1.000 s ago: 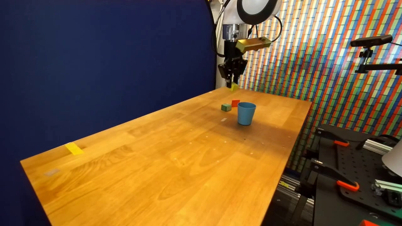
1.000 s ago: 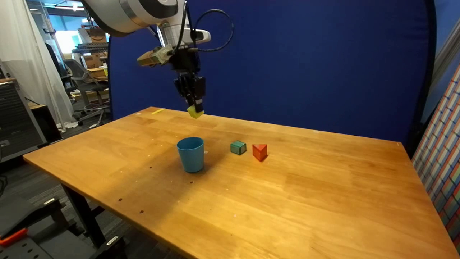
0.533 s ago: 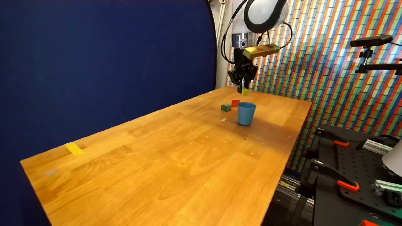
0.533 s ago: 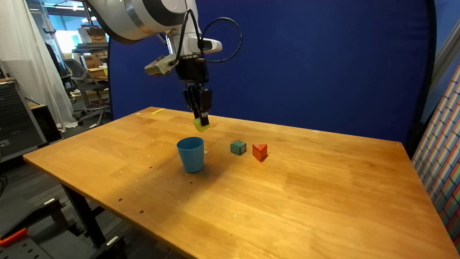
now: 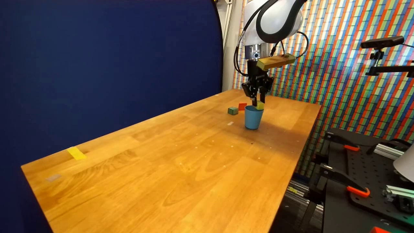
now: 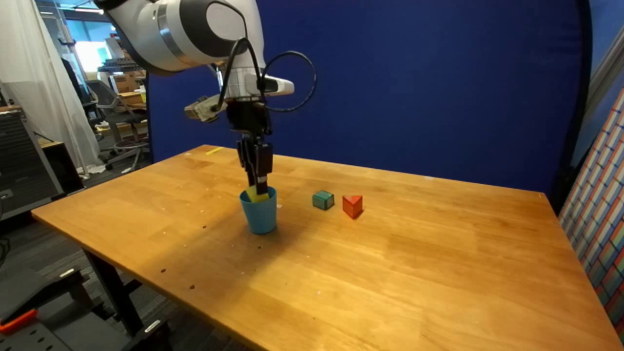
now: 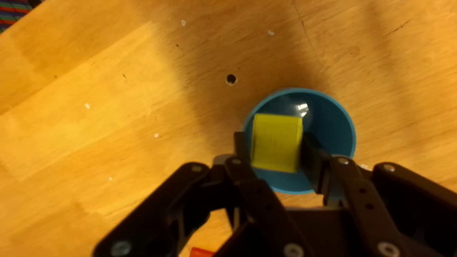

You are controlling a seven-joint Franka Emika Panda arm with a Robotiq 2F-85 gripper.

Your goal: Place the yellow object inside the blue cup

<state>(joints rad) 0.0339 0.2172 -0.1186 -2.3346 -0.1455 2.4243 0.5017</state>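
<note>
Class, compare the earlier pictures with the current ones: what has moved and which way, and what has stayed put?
The gripper has moved down and across, bringing the yellow block from the air above the table to the mouth of the cup. Nothing was newly gripped or let go; the yellow block is still held. The cup, green block and red block stayed put.
</note>
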